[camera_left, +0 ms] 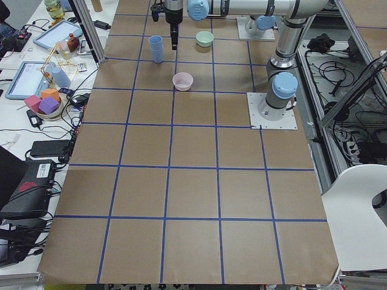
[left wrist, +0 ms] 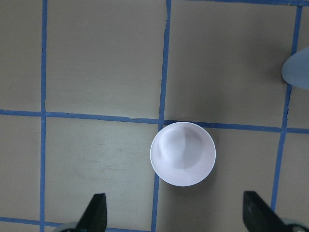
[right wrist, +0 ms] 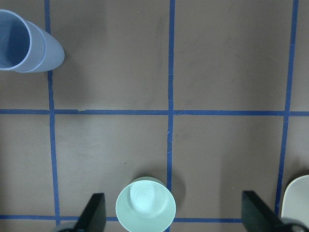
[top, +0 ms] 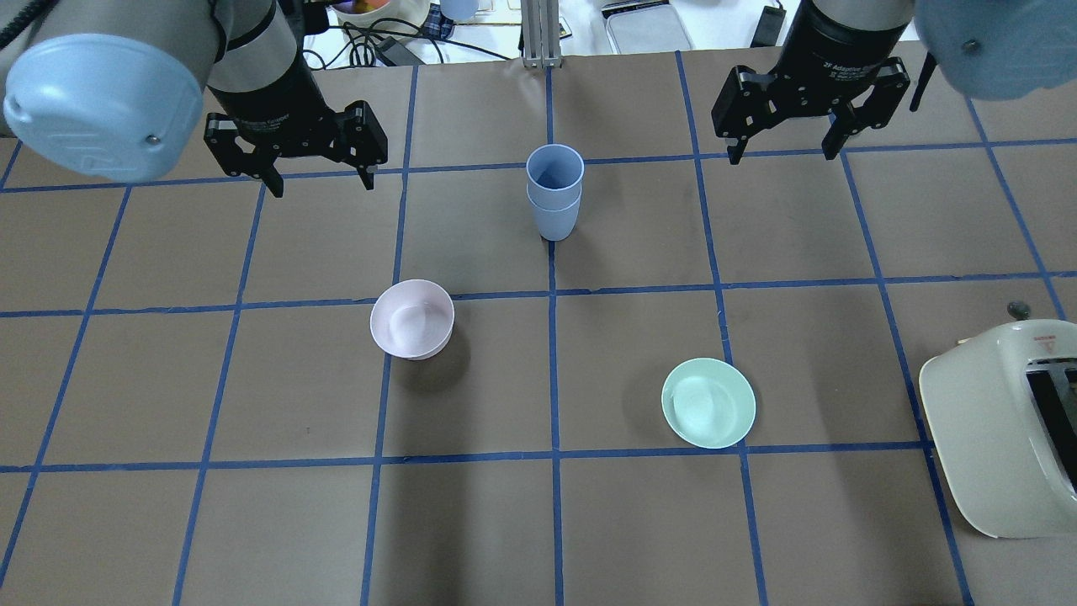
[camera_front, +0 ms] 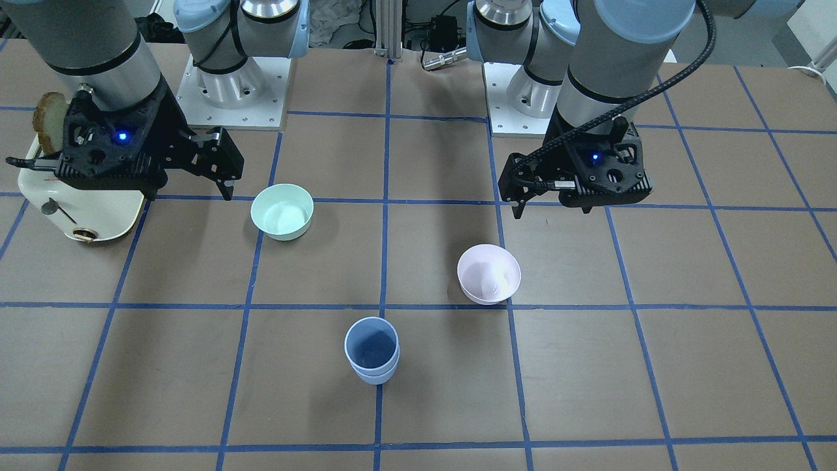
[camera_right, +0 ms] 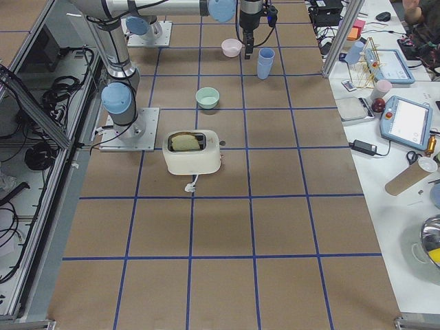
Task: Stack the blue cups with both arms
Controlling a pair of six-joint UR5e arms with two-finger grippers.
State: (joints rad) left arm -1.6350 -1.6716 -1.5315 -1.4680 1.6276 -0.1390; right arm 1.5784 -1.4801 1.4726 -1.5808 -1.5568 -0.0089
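Note:
The two blue cups (top: 554, 192) stand nested, one inside the other, upright on a tape line at the middle of the table's far side. They also show in the front view (camera_front: 371, 350) and the right wrist view (right wrist: 26, 43). Only an edge of them shows in the left wrist view (left wrist: 298, 70). My left gripper (top: 320, 183) is open and empty, raised to the left of the cups. My right gripper (top: 784, 156) is open and empty, raised to their right. Neither touches the cups.
A pale pink bowl (top: 412, 320) sits below my left gripper (left wrist: 176, 217). A mint-green bowl (top: 708, 403) sits nearer the robot, below my right gripper (right wrist: 175, 217). A cream toaster (top: 1001, 429) holding bread (camera_right: 187, 141) stands at the table's right.

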